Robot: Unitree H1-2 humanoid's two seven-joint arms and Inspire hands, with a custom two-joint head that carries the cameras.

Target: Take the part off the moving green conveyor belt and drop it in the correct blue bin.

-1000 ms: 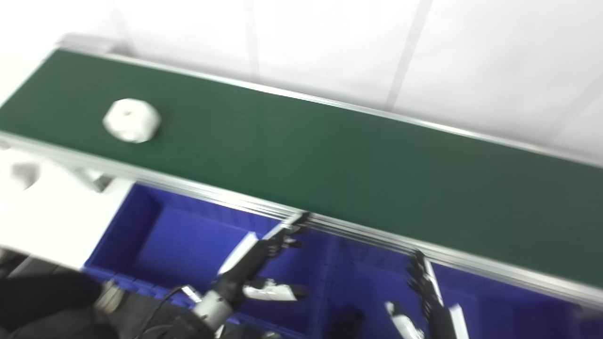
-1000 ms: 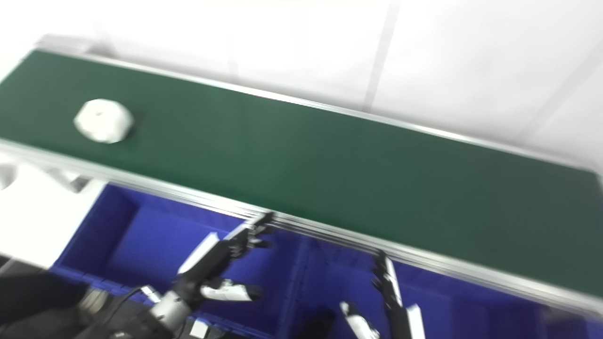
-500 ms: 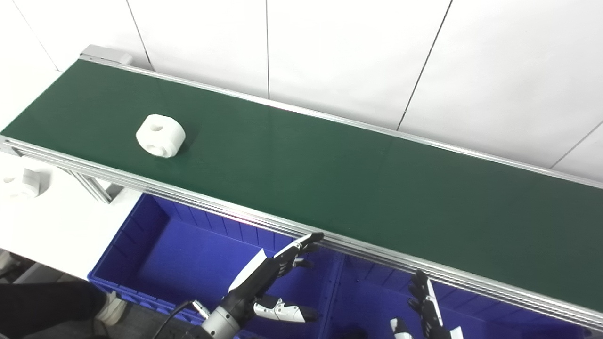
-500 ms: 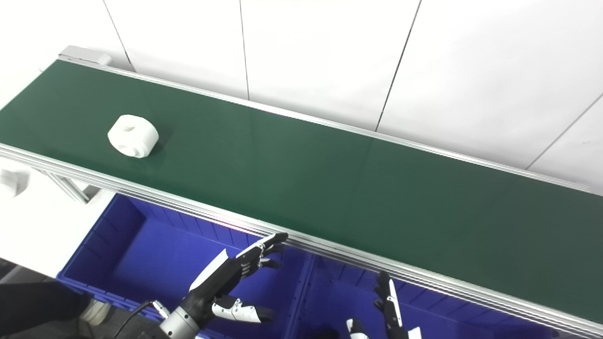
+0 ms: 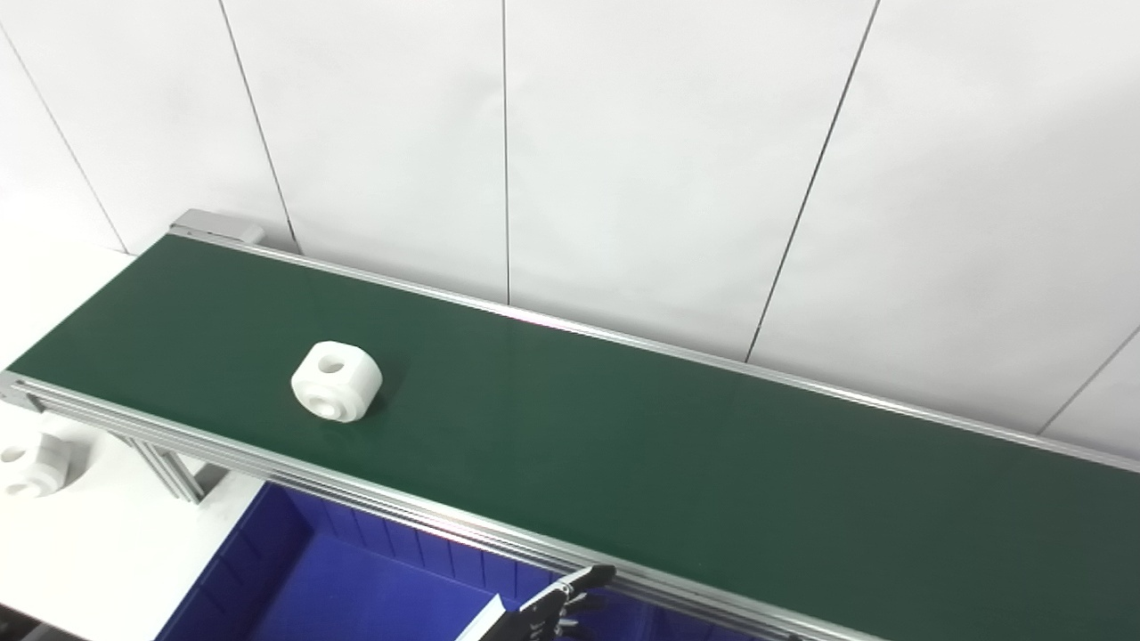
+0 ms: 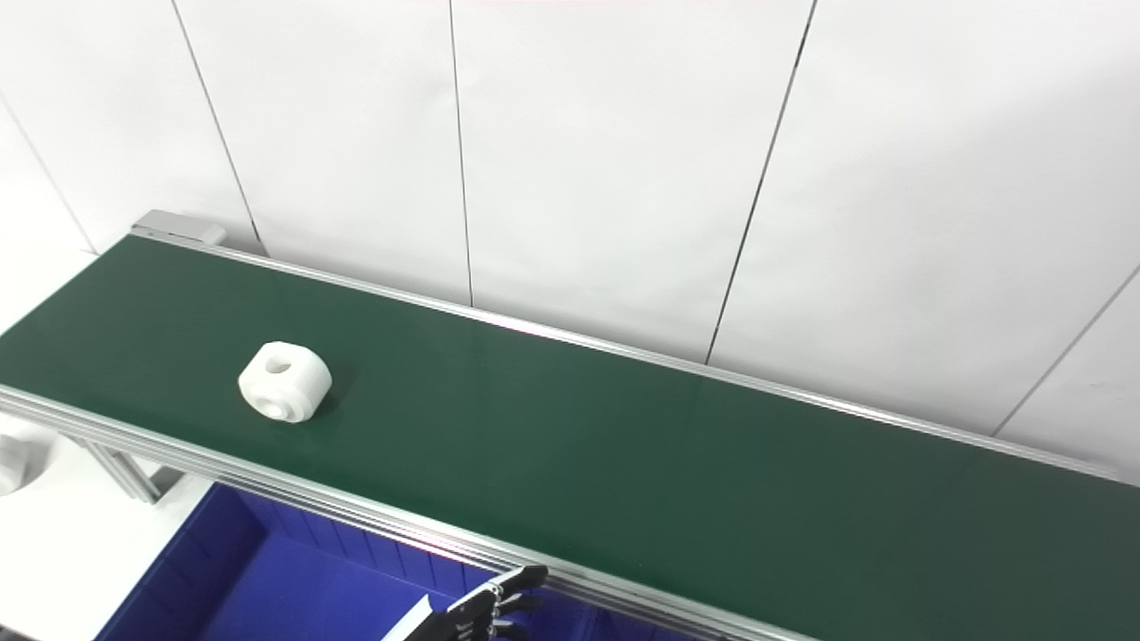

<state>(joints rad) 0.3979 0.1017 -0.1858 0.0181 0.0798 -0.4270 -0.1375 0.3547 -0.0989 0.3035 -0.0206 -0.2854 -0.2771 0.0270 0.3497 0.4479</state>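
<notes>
Far left, on white tabletop: a second white part is sitting below the belt's end, partly cut by frame edge in the right eye view. Belt leg/bracket is showing just right of it, lower end standing on tabletop.

White part is lying on green conveyor belt, toward left end, nearer the front rail than the back one. Chunky rounded block w/ one hole facing up and another on its front face. Nothing is touching it.

Blue bin is sitting below front rail, bottom-left of centre; only a corner and ribbed back wall are showing, rest cut off by bottom edge. Contents can't be seen.

Left hand is poking in at bottom edge, just under front rail, over the bin. Only part of the white-and-black back of the hand and the fingers visible, fingers stretched out & slightly apart, holding nothing visible; palm and thumb cut off. Well apart from the part.

Right hand: out of frame in both views, state can't be told.

Behind belt: white panelled wall w/ thin dark seams.
</notes>
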